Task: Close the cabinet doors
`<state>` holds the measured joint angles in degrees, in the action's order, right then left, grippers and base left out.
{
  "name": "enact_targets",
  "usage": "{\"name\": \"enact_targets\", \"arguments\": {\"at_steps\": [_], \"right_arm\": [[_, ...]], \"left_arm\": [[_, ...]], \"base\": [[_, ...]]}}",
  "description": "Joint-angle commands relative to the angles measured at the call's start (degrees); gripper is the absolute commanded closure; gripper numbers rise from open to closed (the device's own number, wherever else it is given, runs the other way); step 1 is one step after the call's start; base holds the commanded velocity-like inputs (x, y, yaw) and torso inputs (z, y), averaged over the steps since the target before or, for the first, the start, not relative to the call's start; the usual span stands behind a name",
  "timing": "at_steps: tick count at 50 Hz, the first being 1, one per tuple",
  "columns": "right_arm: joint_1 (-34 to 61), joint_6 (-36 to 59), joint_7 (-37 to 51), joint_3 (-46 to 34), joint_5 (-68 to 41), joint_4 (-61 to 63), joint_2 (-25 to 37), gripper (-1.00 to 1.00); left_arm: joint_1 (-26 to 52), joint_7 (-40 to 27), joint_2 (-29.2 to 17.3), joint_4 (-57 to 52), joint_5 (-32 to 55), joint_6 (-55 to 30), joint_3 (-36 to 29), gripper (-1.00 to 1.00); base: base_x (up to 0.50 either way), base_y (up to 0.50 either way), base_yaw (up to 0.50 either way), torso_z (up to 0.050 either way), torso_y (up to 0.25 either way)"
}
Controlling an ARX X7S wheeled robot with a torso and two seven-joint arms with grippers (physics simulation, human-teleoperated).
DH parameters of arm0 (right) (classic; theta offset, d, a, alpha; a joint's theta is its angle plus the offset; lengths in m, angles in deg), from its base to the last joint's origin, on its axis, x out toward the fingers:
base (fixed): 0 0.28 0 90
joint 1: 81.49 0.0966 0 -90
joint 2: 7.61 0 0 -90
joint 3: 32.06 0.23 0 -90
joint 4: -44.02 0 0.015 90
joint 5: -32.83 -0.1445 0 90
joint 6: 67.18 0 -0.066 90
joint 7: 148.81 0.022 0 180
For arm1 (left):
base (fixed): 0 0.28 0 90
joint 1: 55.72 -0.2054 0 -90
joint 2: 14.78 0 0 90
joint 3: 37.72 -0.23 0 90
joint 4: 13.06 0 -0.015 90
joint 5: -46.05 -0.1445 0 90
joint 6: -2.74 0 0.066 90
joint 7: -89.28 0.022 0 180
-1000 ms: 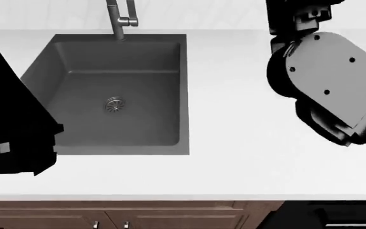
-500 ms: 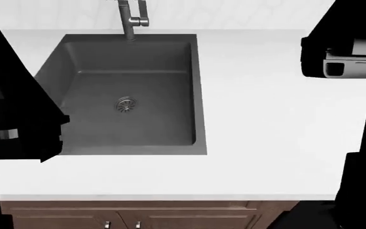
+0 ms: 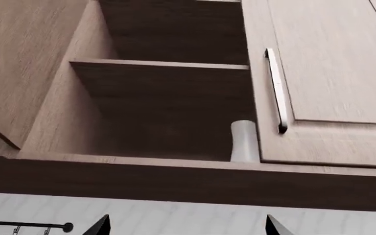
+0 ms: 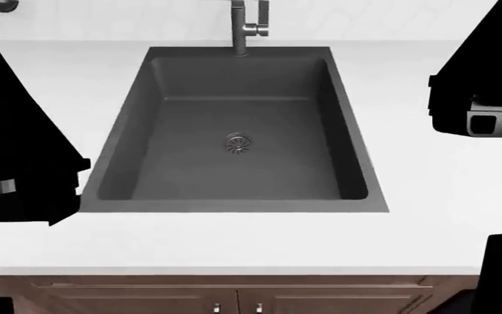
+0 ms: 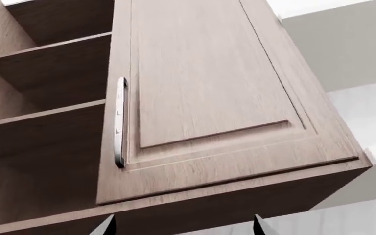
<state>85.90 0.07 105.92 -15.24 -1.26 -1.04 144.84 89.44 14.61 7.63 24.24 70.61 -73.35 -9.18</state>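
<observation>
We judged the open left door (image 3: 11,63) needed a steady push shut; both claws' states we couldn't tell.

Flat, even, shadowless light is rendered over the white surface (image 4: 425,242), which is nearly blown out. The sink (image 4: 138,118) basin is shaded dark grey. Both arms are shown as featureless black silhouettes. The cabinet (image 3: 168,103) interior is dimmed toward its back. Slight softness is seen throughout; no glare.
</observation>
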Motion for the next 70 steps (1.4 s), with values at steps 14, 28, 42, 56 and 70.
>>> {"name": "enact_targets", "arguments": {"at_steps": [14, 28, 42, 56, 70], "right_arm": [[-0.68, 0.72, -0.25, 0.29, -1.4, 0.78, -0.06, -1.0], [-1.69, -0.71, -0.83, 0.63, -0.93, -0.78, -1.01, -1.0], [-2.28, -1.05, -1.39, 0.81, -0.74, -0.49, -1.05, -1.0], [-2.61, -0.26, -1.55, 0.94, -0.41, -0.47, -1.31, -1.0], [-2.35, 1.75, -1.94, 0.9, -1.13, 0.39, -1.08, -1.0]], "left_arm": [[-0.54, 0.58, -0.41, 0.38, 0.01, 0.42, 0.49, -1.0], [-0.7, 0.75, 0.3, 0.27, -0.14, -0.41, 0.54, -1.0], [-0.95, 0.76, 0.09, -0.16, -0.04, -0.35, 0.88, -1.0], [-1.37, 1.1, 0.33, 0.22, -0.28, -0.23, 0.96, -1.0], [-1.56, 1.33, 0.4, 0.32, -0.08, -0.23, 1.24, -1.0]], "base": [[0.0, 0.5, 0.0, 0.0, 0.0], [0.0, 0.5, 0.0, 0.0, 0.0], [0.0, 0.14, 0.0, 0.0, 0.0], [0.0, 0.0, 0.0, 0.0, 0.0], [0.0, 0.17, 0.0, 0.0, 0.0]]}}
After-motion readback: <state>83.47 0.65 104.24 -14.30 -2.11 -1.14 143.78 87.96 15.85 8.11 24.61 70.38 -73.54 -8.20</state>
